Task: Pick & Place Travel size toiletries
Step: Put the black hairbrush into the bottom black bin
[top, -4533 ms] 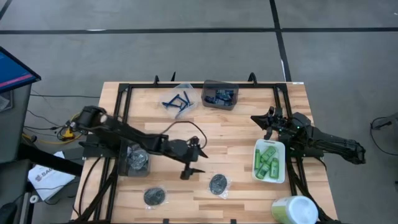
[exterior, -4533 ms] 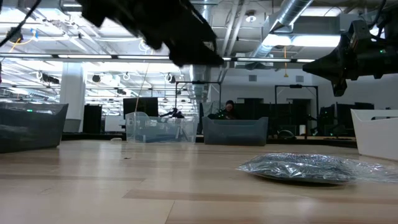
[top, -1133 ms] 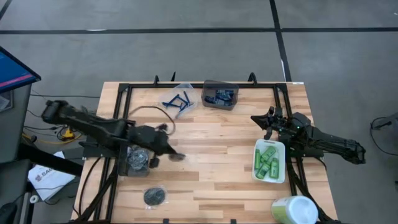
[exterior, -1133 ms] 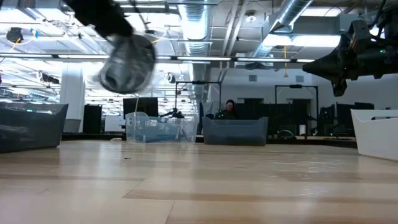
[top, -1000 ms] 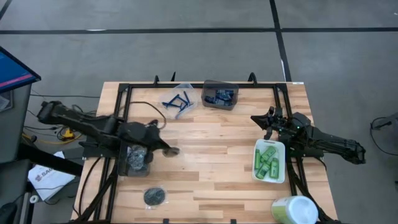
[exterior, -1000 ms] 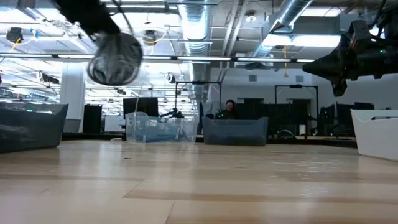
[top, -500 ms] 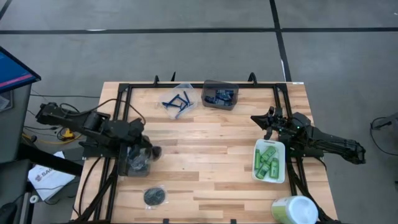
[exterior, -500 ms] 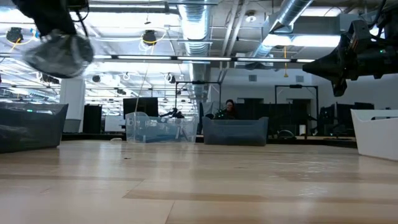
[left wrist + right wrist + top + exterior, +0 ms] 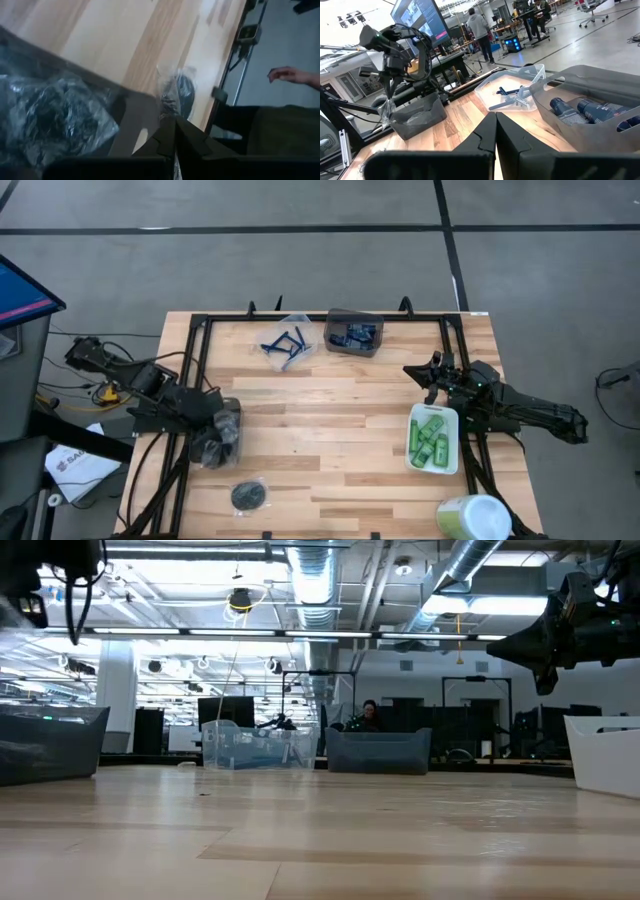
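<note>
My left gripper point(image 9: 218, 428) is shut on a dark round disc in clear wrap point(image 9: 179, 94), over the near rim of the grey bin point(image 9: 205, 452) at the table's left, which holds more wrapped discs point(image 9: 47, 120). Another wrapped disc point(image 9: 248, 495) lies flat on the table nearer the front edge. My right gripper point(image 9: 432, 375) hangs shut and empty just beyond the far end of the white tray point(image 9: 433, 468), in which green mini bottles point(image 9: 432, 438) lie. Blue razors point(image 9: 285, 343) and navy tubes point(image 9: 354, 334) lie in the far bins. My left gripper pinches the clear wrap point(image 9: 169, 109) of the disc between its two fingers, at the wrap's edge. The fingers come from above, pointing down. The wrapped disc point(image 9: 387, 111) hangs below them, clear of the bin and the table.
A large pale-green-topped tub point(image 9: 470, 518) stands at the front right corner. A black frame point(image 9: 200, 330) runs along the table's edges. A person's hand point(image 9: 290, 75) shows beyond the table's front edge. Bare wood point(image 9: 330, 420) lies between the bin and the tray.
My left gripper has carried the wrapped disc from the table's middle toward the left edge and now holds it over the grey bin, shut on it. The disc lay flat on the table before I picked it up.
</note>
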You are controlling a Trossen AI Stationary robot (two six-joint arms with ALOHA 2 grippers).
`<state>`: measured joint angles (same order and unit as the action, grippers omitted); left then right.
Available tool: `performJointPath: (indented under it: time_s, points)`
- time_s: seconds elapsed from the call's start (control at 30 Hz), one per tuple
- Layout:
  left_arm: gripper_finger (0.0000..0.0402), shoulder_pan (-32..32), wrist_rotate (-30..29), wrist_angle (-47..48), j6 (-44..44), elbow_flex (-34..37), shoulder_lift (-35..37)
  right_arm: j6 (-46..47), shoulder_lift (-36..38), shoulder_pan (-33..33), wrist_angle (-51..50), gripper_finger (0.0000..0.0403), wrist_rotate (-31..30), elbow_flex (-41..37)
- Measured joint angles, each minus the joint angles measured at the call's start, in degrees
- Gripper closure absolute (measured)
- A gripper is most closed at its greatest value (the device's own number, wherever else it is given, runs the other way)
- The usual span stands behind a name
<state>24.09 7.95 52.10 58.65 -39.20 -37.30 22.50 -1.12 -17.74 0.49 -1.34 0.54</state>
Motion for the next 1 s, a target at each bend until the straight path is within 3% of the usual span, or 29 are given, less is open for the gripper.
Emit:
performJointPath:
  time_s: [0.43,1.0]
  points:
    - [0.0401,0.29,-0.03,8.05,0.38,0.00,0.20,0.00,0.00,-0.01,0.00,0.0403,0.00,0.00]
    - [0.0401,0.27,-11.90,13.78,0.27,0.00,0.20,0.00,0.00,0.00,0.00,0.0403,0.00,0.00]
